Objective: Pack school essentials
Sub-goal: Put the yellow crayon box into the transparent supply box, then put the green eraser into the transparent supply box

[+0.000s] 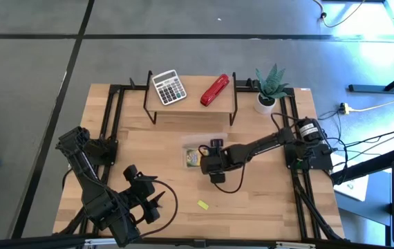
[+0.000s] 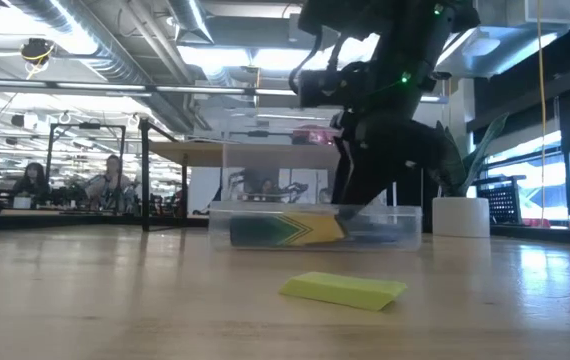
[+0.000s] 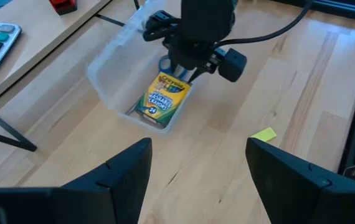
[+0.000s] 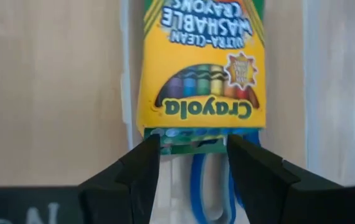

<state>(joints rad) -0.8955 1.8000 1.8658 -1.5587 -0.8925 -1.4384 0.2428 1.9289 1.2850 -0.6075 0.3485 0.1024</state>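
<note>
A clear plastic container [image 1: 214, 140] [image 3: 112, 68] lies mid-table. In it lies the yellow-green printed crayon box [image 1: 192, 158] [image 3: 163, 93] [image 4: 202, 62] on top of the blue-handled scissors [image 4: 212, 180]. My right gripper [image 1: 213, 155] [image 4: 193, 155] points down into the container, open, its fingers over the box's end and the blue handles between them. The tiny yellow block [image 1: 202, 204] [image 2: 343, 290] [image 3: 263, 134] lies flat on the table, nearer than the container. My left gripper [image 1: 157, 200] [image 3: 199, 162] waits open near the table's near-left corner. No purple pen shows.
On a black-framed wooden shelf [image 1: 190, 104] at the far side stand a grey calculator [image 1: 169, 87] and a red stapler [image 1: 215, 90]. A potted plant [image 1: 271, 86] stands at the far right. Bare wood lies between the container and the near edge.
</note>
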